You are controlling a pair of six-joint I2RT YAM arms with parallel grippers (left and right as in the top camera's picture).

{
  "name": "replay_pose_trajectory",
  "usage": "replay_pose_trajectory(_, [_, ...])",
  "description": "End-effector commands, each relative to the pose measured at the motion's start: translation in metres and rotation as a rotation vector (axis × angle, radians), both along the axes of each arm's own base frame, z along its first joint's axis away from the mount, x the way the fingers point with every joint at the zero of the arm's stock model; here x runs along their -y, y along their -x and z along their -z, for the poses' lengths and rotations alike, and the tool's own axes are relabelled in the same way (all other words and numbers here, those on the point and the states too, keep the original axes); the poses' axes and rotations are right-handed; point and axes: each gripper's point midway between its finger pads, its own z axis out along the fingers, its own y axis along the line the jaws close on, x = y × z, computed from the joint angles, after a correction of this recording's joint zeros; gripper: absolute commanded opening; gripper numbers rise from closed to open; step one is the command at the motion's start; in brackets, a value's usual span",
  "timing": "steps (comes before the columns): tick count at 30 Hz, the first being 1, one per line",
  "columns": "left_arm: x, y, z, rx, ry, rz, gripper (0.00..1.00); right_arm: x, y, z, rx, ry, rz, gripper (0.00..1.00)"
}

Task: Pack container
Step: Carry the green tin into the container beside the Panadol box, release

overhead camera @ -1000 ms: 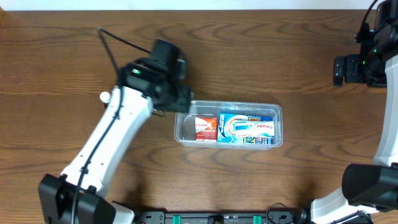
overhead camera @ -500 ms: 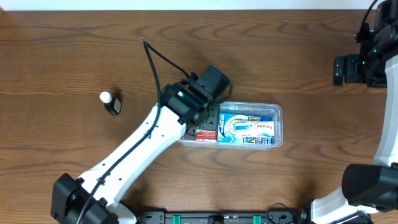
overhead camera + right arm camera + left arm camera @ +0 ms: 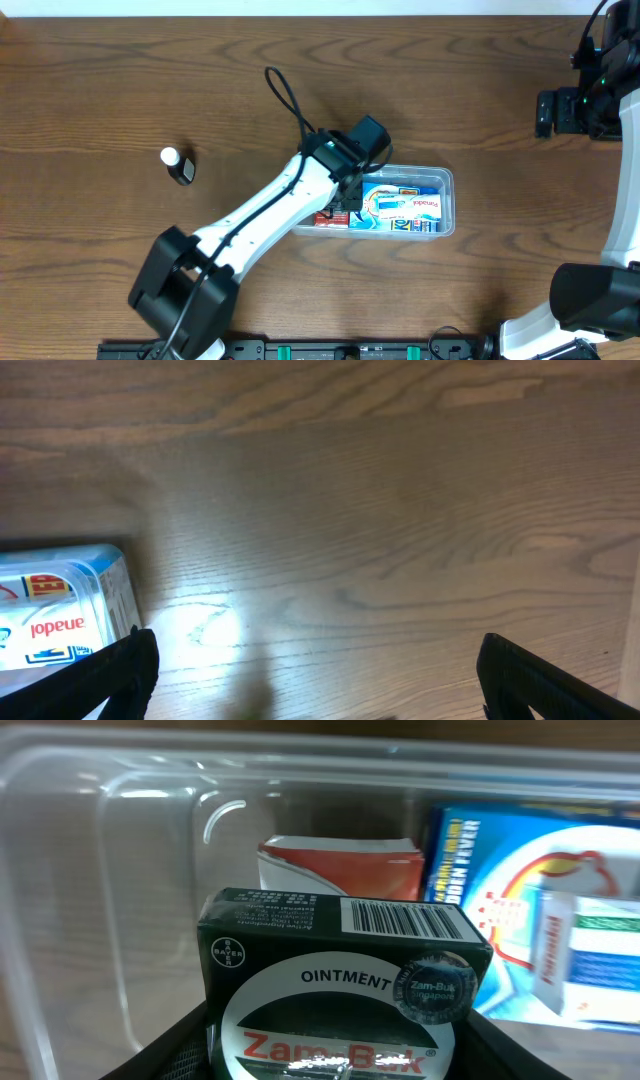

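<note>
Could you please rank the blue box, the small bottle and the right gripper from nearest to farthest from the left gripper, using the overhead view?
1. Blue box, in the container beside the left gripper.
2. Small bottle, on the table to its left.
3. Right gripper, near the table's far right edge.
</note>
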Motion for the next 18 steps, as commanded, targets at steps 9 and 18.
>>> replay_pose_trajectory(9, [0.005,0.000,0.031,-0.056,-0.021,-0.048,0.61,0.003,0.002,-0.009,0.026,0.012,0.019,0.99])
replay_pose_trajectory(18, [0.004,0.002,0.042,-0.079,-0.043,-0.051,0.61,0.003,0.002,-0.009,0.026,0.012,0.019,0.99])
